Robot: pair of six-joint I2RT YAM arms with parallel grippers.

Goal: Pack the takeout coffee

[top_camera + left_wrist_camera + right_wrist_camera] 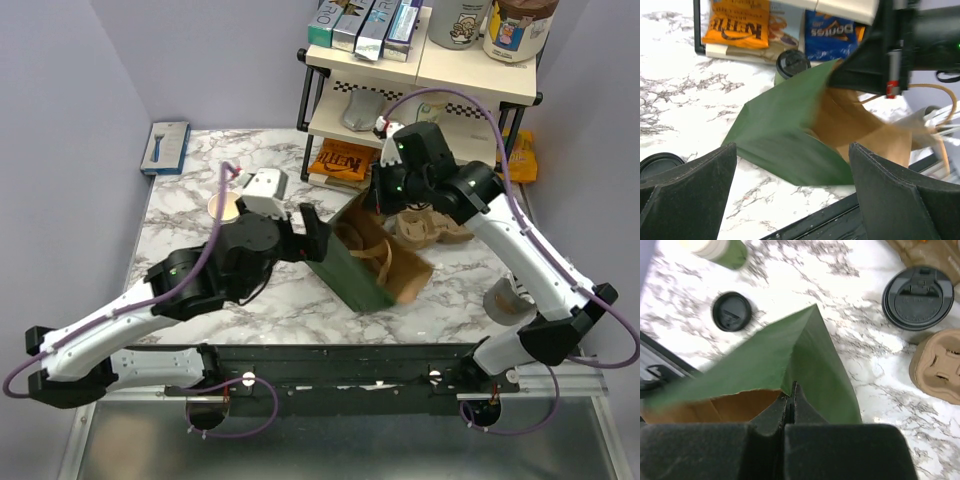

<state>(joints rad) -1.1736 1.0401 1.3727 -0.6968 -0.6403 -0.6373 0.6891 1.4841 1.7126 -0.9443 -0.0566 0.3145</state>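
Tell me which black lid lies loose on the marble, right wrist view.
The smaller lid, flat on the marble near the lidless green cup. The bigger lid by the pulp carrier appears to cap a cup.

**Green paper bag fills the middle of the table; bare marble is left along the front.**
The tilted green paper bag [360, 262], its rim pinched by the right gripper [791, 390], spans the gap between both arms. The wide-spread left gripper [315, 235] sits just beside it. Behind it crowd a lidded cup [792, 62], pulp cup carriers [430, 228] and the shelf rack [420, 80]. A loose black lid [731, 311] lies to the bag's left, and the bare marble table [290, 300] runs along the front.
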